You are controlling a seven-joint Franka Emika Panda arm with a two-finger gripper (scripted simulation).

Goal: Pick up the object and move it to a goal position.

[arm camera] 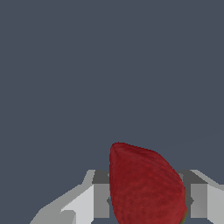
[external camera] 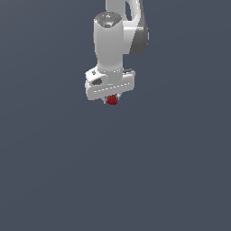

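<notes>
**Strawberry clamped between the fingers of the white arm**

Strawberry [external camera: 112,100] sits just under the white gripper [external camera: 111,98] in the exterior view, a tiny red lump far smaller than the hand that carries it. The arm [external camera: 110,43] comes down from the top edge of that view, a fat white cylinder with a grey elbow behind it, ending in a broad flat hand. Only the red lower part of the fruit shows beneath the hand; the finger ends are mostly hidden there by the hand and the fruit.

The wrist view is much closer. The strawberry [arm camera: 146,186] fills the space between the two fingers [arm camera: 101,199], its pointed end away from the camera and a sliver of green at its edge. A grey finger pad lies against each side of the fruit, so the gripper [arm camera: 146,199] is closed on it.

Around all this is a plain dark blue-grey surface [external camera: 171,171], uniform in both views. Whether the fruit touches that surface or hangs above it cannot be told.
</notes>
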